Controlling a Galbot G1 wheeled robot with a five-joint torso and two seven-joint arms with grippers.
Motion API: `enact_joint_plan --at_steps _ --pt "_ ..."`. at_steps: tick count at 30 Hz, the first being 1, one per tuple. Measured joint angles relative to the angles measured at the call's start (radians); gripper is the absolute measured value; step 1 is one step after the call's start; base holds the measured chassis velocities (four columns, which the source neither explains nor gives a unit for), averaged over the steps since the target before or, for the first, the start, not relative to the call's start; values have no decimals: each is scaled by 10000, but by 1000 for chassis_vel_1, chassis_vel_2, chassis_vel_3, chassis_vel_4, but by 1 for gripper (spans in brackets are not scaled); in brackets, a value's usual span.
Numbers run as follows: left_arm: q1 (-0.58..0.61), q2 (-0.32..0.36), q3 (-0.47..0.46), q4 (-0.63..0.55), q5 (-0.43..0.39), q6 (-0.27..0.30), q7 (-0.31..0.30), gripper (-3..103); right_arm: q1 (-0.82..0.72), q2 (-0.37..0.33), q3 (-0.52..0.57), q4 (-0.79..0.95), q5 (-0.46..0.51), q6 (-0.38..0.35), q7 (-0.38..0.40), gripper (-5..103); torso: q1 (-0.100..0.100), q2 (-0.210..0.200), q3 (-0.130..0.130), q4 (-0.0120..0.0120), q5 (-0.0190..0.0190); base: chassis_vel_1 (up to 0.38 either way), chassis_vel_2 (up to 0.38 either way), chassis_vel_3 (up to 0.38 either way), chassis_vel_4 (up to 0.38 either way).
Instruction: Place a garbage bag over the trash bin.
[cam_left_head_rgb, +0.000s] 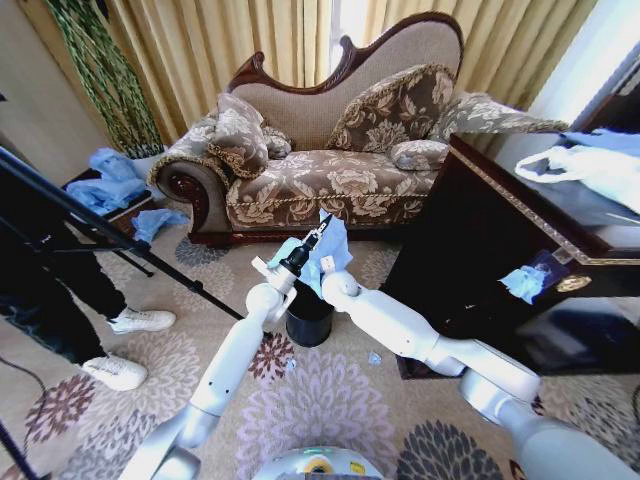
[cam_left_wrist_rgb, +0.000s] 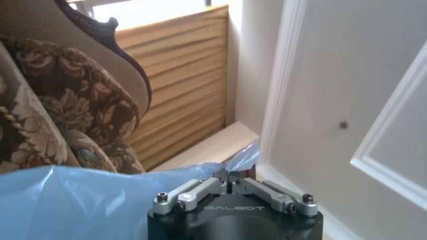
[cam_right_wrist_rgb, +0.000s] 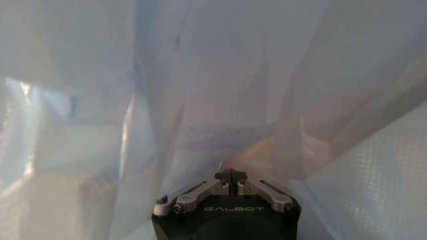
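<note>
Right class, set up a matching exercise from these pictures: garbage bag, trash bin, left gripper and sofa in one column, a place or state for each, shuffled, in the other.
1 garbage bag
2 trash bin
3 left gripper
4 sofa

A black, on the carpet between the arms
B patterned, against the curtains
C light blue, held up above the bin
D shut on a fold of plastic

Pairs: 1-C, 2-A, 3-D, 4-B

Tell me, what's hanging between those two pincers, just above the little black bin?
In the head view, the garbage bag is bunched between the left pincer and the right pincer, both shut on it, directly above the trash bin.
</note>
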Motion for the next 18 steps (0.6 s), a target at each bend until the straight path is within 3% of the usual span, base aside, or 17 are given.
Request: enact_joint_plan --at_steps 7,9,18 --pt "547 -142 -369 -163 216 6 227 0 38 -141 24 377 1137 -669 553 0 0 0 0 1 0 0 0 0 0" --pt "684 -151 -477 -299 334 7 255 0 62 -108 3 416 1673 -714 790 0 -2 0 -1 2 0 0 0 0 0" --pt "1113 -43 -858 -808 596 18 314 0 -467 183 441 329 2388 -706 1011 0 -1 0 -1 2 0 0 0 0 0"
